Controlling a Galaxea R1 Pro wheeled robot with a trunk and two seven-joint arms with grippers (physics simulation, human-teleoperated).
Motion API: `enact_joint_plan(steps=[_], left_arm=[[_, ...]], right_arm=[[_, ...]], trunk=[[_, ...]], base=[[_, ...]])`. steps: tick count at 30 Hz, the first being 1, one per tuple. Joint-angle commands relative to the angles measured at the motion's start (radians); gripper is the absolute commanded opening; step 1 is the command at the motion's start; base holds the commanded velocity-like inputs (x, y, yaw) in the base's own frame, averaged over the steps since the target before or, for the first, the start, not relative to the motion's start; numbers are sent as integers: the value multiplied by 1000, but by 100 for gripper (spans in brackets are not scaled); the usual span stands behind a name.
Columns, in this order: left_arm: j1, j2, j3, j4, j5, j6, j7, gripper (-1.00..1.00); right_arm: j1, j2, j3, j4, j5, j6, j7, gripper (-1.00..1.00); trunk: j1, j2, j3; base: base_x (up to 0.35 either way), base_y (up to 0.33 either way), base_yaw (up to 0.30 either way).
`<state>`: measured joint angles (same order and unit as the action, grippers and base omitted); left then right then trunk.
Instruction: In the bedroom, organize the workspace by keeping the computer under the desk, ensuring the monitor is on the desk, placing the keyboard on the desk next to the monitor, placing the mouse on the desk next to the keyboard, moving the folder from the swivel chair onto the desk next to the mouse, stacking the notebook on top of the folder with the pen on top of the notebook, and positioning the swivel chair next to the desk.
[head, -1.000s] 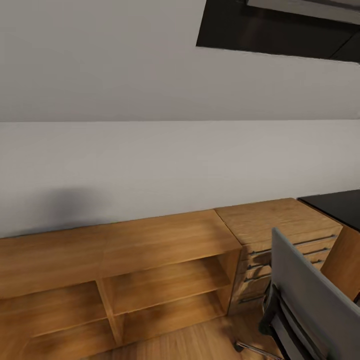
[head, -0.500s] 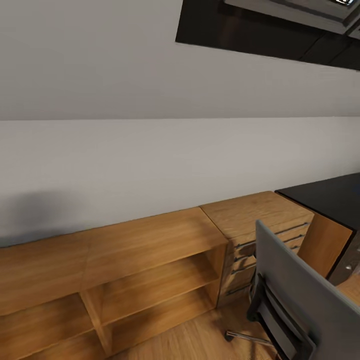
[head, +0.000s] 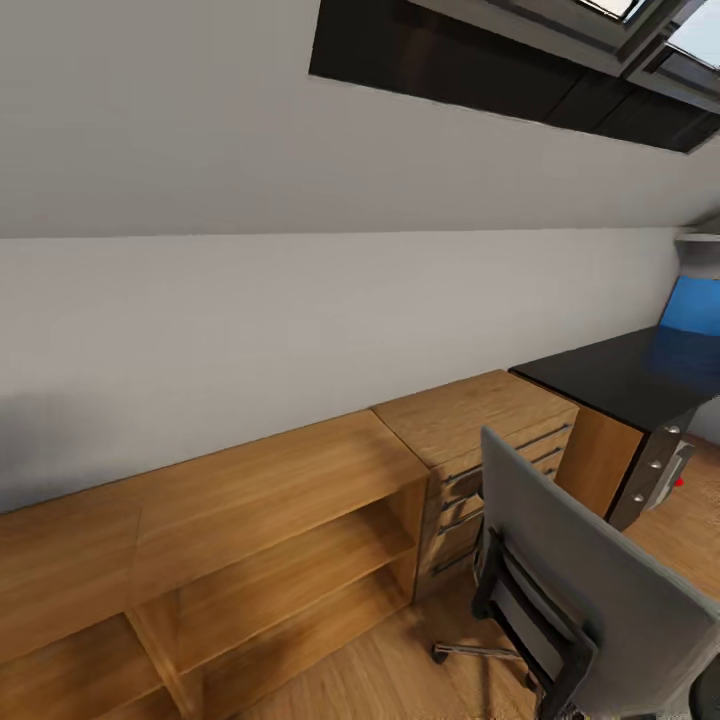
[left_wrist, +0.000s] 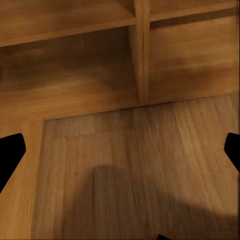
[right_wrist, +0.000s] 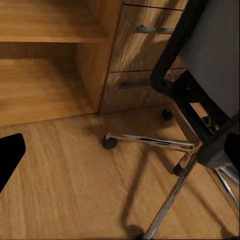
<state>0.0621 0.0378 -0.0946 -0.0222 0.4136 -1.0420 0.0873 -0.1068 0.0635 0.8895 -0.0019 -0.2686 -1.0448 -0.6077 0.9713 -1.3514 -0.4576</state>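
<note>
Swivel chair (head: 590, 590) w/ back to cam beside wooden drawer unit (head: 480, 440), black table (head: 620, 375) at far right, left claw (left_wrist: 120, 155) & right claw (right_wrist: 120, 150) both spread wide, holding nothing

I see the swivel chair (head: 585, 580) on the wooden floor, its tall grey back turned to me, black armrest and chrome star base with castors (right_wrist: 165, 145) below. It stands just beside the bench (head: 610, 375), whose top is matte black. A blue upright panel is at the bench's far edge.
</note>
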Motion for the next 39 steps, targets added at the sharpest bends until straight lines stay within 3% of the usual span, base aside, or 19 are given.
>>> enact_joint_plan(steps=[1,20,39], left_arm=[[0,0,-9,-2,1,-1,9,100],[1,2,-8,-2,1,-1,8,100],[0,-3,-10,-6,1,-1,8,100]], right_arm=[[-1,1,9,1,-7,-2,-3,100],[-1,1,8,0,-9,-2,-7,100],[-1,-1,6,0,-9,-2,-6,100]], trunk=[[0,-1,-2],[0,-1,-19],[0,-1,-19]], base=[[0,7,-249],[5,3,-250],[244,94,-287]])
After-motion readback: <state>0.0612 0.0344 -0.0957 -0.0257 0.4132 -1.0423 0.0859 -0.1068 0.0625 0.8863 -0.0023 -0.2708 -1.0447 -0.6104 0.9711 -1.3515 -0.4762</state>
